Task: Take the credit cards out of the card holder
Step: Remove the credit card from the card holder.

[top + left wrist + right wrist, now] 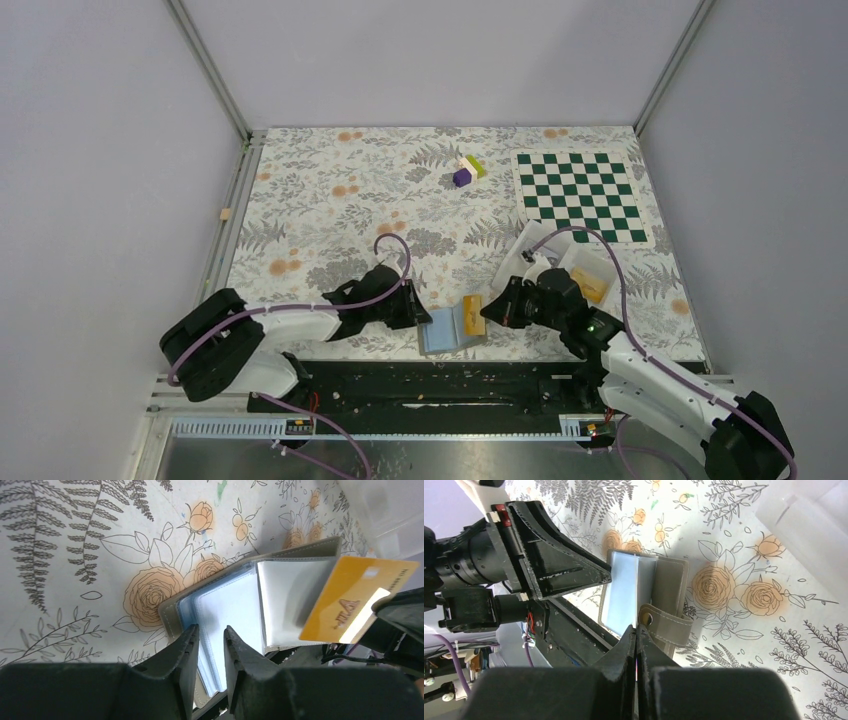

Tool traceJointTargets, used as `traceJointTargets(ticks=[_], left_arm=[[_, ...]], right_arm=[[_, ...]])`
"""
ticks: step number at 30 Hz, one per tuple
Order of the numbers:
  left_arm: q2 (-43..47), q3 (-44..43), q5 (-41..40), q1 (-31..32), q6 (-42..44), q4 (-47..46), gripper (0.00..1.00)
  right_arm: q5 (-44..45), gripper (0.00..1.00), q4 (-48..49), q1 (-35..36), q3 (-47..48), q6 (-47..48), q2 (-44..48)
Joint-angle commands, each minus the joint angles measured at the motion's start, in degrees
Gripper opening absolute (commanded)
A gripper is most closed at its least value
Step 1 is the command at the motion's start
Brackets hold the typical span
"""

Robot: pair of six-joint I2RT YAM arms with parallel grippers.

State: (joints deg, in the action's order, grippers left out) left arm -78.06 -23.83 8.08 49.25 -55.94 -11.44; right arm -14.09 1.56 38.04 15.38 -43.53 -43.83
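The card holder (443, 330) lies open near the front edge, light blue panels up. In the left wrist view the card holder (235, 605) fills the middle. My left gripper (210, 632) stands slightly open over its left panel, gripping nothing. An orange-yellow credit card (357, 600) is tilted over the holder's right panel, pinched by my right gripper (492, 312). From the right wrist, that gripper (636, 630) is shut with only a thin edge of the card between its fingers. The holder's grey outside and snap strap (666, 625) lie just beyond.
A clear-white divided tray (560, 258) sits right of the holder, with an orange card (590, 285) in it. A green checkered mat (580, 195) lies at the back right. Small coloured blocks (467, 170) are at the back middle. The black base rail (440, 385) runs just in front of the holder.
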Motion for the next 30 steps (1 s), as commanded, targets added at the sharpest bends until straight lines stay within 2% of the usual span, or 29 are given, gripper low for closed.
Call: traceJointTargets(ticks=[1,9,15,21,30], left_arm=[[3.21,-2.63,-2.32,-0.07,2.74,7.44,0.29],[11.77,-9.05,2.17,-0.07,7.21,10.52,0.48],[11.62,-11.82,8.12,-0.18,14.87,8.94,0.53],[7.46,-16.97,16.33,-0.26,22.21,8.33,0.60],[5.50,-21.59,22.49,-1.15,28.11,11.35,0.61]], right_arm=[[0.78,0.00,-8.12,-0.43,4.04,2.65,1.56],[-2.24,0.00,-8.29,-0.49,6.86,2.90,3.13],[-6.59,0.00,-7.07,-0.46,8.88,3.98,1.93],[-10.54,0.00,-5.88,-0.50,10.22,5.78,0.94],[-19.80,0.00,-6.77,-0.58,12.29,10.10,2.20]])
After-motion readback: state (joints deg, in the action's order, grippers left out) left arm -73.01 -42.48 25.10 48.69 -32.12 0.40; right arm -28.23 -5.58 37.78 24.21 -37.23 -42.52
